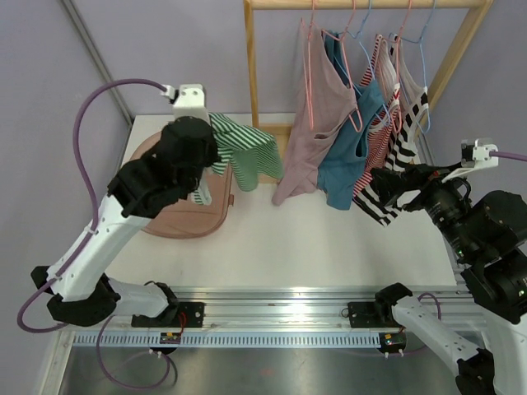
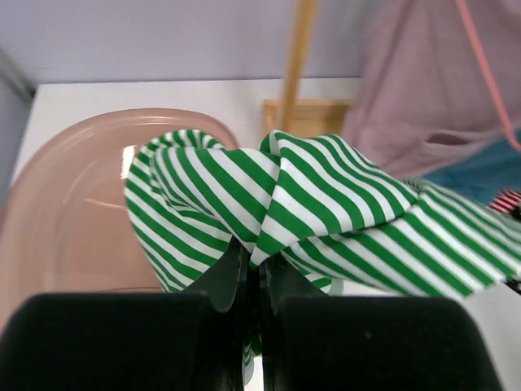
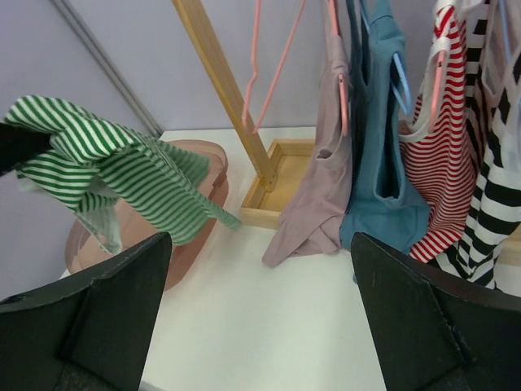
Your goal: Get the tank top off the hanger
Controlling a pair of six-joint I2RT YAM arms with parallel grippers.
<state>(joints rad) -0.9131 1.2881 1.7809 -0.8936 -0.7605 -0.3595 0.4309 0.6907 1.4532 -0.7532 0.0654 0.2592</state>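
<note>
The green-striped tank top (image 2: pixel 326 212) is reading as soft, matt knit cloth, the pink basin (image 2: pixel 65 220) is showing smooth, glossy plastic with bright highlights, the rack (image 1: pixel 251 66) is looking like pale, bare wood, and the table (image 1: pixel 329 247) is appearing smooth, matt white.

**Robotics laboratory cell with a staged clothing set-up.**
A left arm (image 1: pixel 132 206) and a right arm (image 1: pixel 494 239) are bolted to an aluminium rail (image 1: pixel 280 298) at the edge of a white table (image 1: pixel 280 239) enclosed by plain lilac walls (image 1: pixel 165 41); a wooden rack (image 1: pixel 250 66) of garments (image 1: pixel 300 156) is set on it.
</note>
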